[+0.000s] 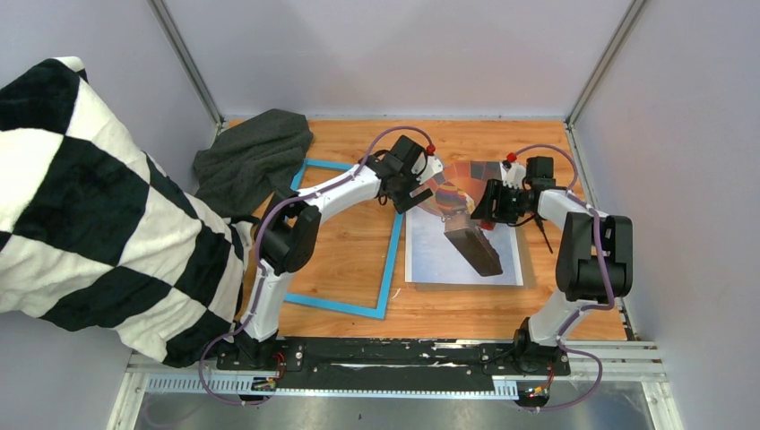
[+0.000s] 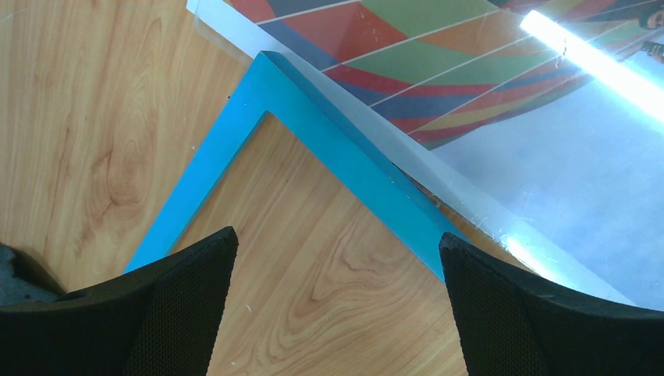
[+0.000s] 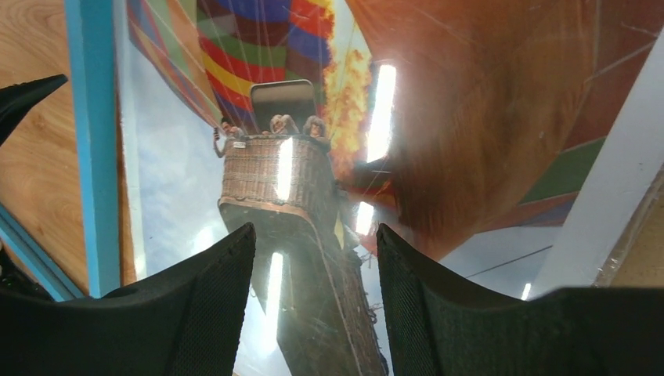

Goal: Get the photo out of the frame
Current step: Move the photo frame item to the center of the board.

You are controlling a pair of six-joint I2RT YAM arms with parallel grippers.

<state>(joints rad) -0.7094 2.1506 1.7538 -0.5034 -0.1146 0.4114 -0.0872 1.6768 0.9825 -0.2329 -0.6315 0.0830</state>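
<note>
Left jaws are spread wide with nothing between them, hanging over the far right corner of the frame point(image 2: 313, 141). Right jaws are part open, a narrow gap with nothing in it, poised above the basket on the photo point(image 3: 266, 180); whether the tips touch the print, I can't tell. There's one frame, blue, flat on the left-centre of the bench point(image 1: 466, 313), bare wood showing through it. One photo lies outside it, flat towards the right edge, its left side close beside the frame's right rail. One grey cloth point(image 1: 255, 157) is bunched at the far left corner. One checked cloth point(image 1: 81, 206) looms beyond the left edge.
</note>
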